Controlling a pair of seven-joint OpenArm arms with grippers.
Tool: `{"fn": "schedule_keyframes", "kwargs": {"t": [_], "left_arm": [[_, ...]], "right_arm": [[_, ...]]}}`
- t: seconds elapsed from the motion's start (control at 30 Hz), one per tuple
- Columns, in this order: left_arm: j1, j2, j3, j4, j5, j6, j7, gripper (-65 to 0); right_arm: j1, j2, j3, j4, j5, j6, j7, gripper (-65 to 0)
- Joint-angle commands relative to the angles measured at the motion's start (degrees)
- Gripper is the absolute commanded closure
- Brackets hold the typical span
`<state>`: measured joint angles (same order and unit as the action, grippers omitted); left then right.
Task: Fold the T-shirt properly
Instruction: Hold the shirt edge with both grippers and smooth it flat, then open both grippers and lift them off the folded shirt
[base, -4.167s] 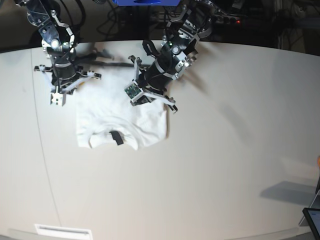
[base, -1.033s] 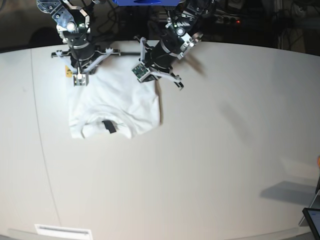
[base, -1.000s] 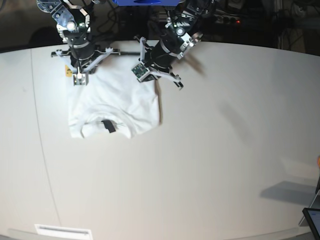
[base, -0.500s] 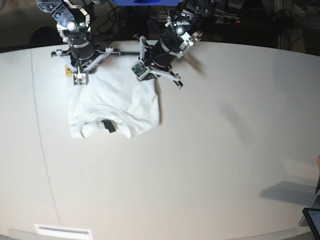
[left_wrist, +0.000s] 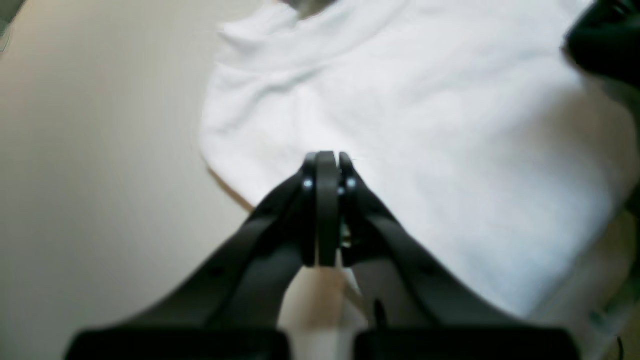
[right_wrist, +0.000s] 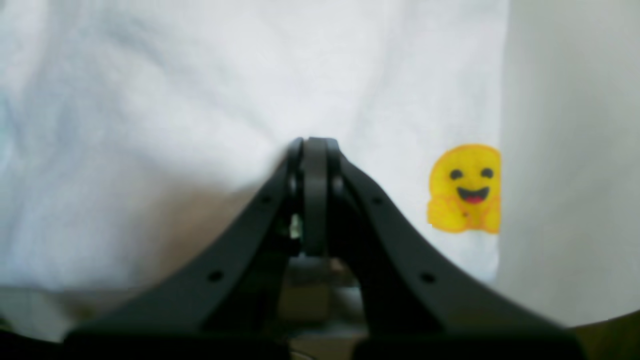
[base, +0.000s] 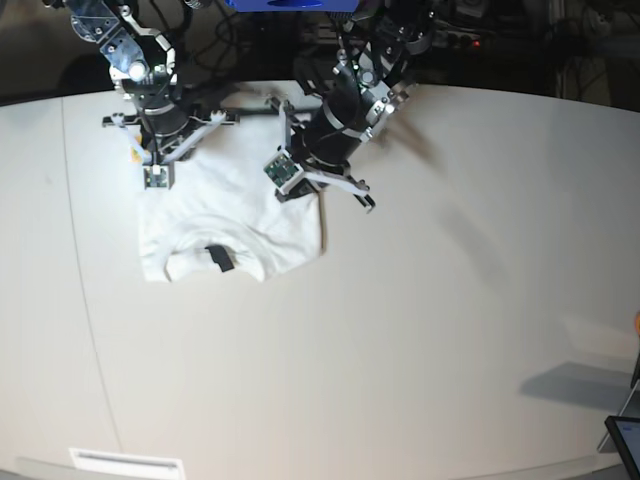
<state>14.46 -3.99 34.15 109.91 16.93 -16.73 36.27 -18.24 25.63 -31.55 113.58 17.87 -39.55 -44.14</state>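
Beneath both end effectors, spread on the pale table (base: 450, 300): the T-shirt (base: 230, 215), plain white side up, black neck label (base: 219, 257) at the edge farthest from the arms. Already narrowed to a rough rectangle, by the look of it, with a further fold probably outstanding.

Left end effector (left_wrist: 327, 167): closed tight, tips over the cloth just inside its side hem, bare table just to the left of it; hard to tell from the wrist view whether any fabric is caught between the tips. Right end effector (right_wrist: 314, 150): likewise closed, tips over the cloth, a small yellow smiley print (right_wrist: 465, 189) just to its right, beside the hem; whether cloth is pinched cannot be told either.

Likely light, soft and limp: no stiffness to hold a shape, prone to sag, wrinkle and drag across the table. Not fragile, not very slippery. Best taken by pinching the doubled edge at the two corners nearest the end effectors, both layers together, then lifted evenly.
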Motion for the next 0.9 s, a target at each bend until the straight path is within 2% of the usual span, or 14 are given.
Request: {"fn": "schedule_keyframes", "kwargs": {"t": [0.0,0.23,0.33,0.4,0.53,0.6,0.73,0.87], "left_arm": [[-0.70,0.52,-0.09,1.52,0.08,0.34,-1.15,0.0],[-3.69,2.19,-0.17,1.78,0.35,0.42,-1.33,0.0],[-3.78,3.24,-0.17,3.10,0.43,0.60,-2.29,0.0],[-3.78,3.59,-0.70,3.10,0.43,1.74,-5.90,0.0],[-2.99,3.33,-2.46,1.70,0.08,7.98,-16.71,0.0],[-2.37,3.24,-2.46,0.03,0.08,8.42,-19.08,0.0],[-0.70,3.42,-1.84,-2.61,0.08,8.42,-19.79,0.0],[2.29,3.51,-1.93,-3.93,0.08,8.60,-27.61,0.0]], "right_arm": [[0.61,0.61,1.62,1.19,-1.12,-0.45,1.28,-0.4],[2.28,1.23,9.88,1.28,-1.21,-0.45,1.72,-0.9],[3.60,3.16,11.37,1.19,-1.21,-0.45,3.74,-0.4],[4.04,4.83,11.37,1.19,-1.21,-0.45,9.02,-0.4],[3.78,6.07,11.20,1.01,-1.21,-0.45,16.58,-0.3],[2.99,5.80,10.94,0.93,-1.21,-0.45,17.46,-0.3],[2.55,3.69,10.76,0.84,-1.21,-0.45,17.46,-0.1],[2.28,3.25,6.98,0.84,-1.30,-0.45,17.46,-0.1]]}}
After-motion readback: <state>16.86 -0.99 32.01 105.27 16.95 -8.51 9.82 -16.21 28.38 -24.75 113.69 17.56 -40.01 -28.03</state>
